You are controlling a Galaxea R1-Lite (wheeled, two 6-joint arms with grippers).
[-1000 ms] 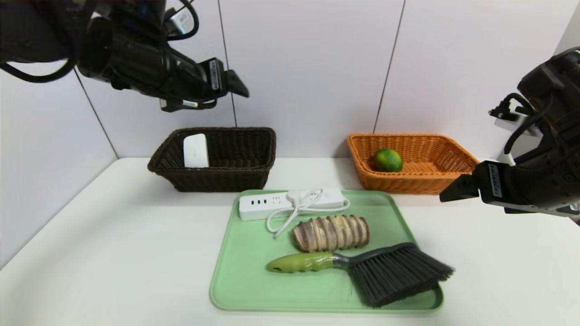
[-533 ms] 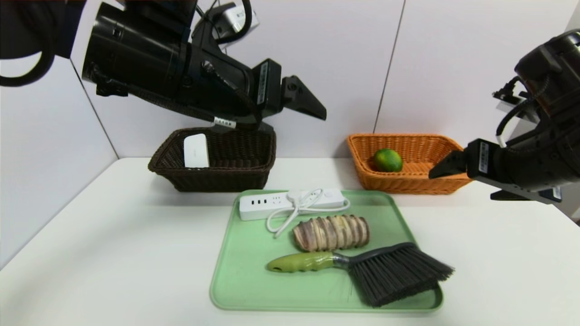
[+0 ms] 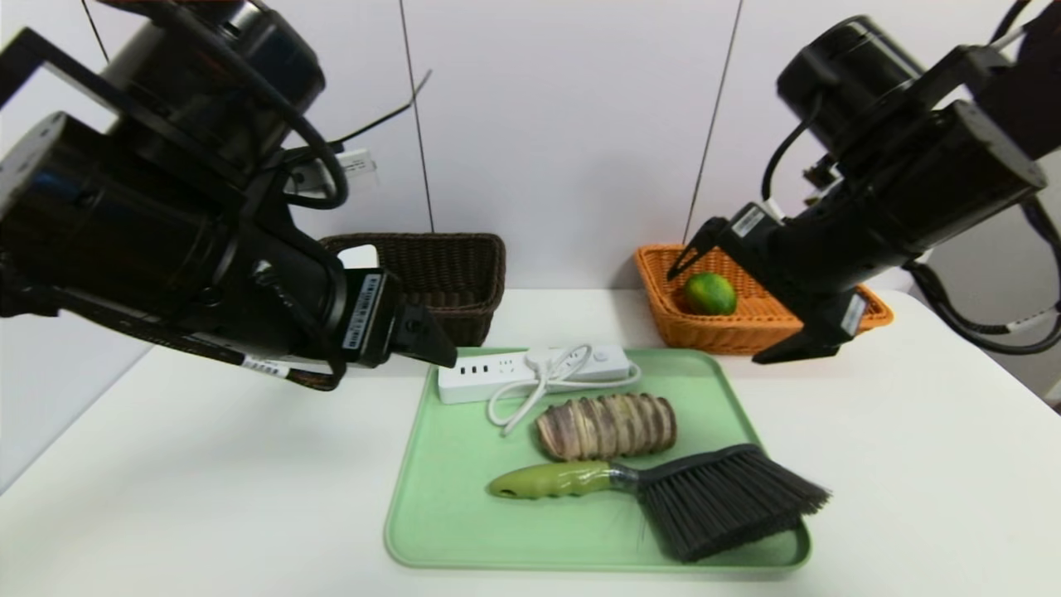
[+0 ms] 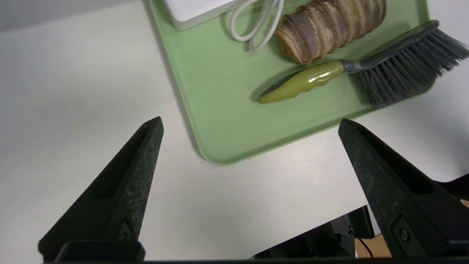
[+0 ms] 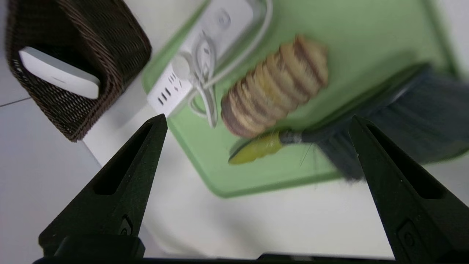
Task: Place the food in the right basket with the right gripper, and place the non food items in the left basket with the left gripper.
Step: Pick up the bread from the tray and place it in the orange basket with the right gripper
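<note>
3 things lying on the green tray (image 3: 431, 531): ridged roll (image 3: 605, 426), probably light and crushable, best pinched across its middle; stiff power strip (image 3: 530, 373), loose cord; brush (image 3: 663, 489), glossy handle. Right claw (image 3: 729, 303) and left claw (image 3: 423, 332) hovering, both gaping, holding nothing.

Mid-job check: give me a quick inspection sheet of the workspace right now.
Surface: white table carrying a green tray.
Job's things: power strip, bread roll and brush on the tray; lime in the orange basket; white case in the dark brown basket.
Clutter: nothing seen.
Grippers: left gripper and right gripper open, empty, above the table.
Cables: strip's cord coiled on it.
Surroundings: white wall panels.
</note>
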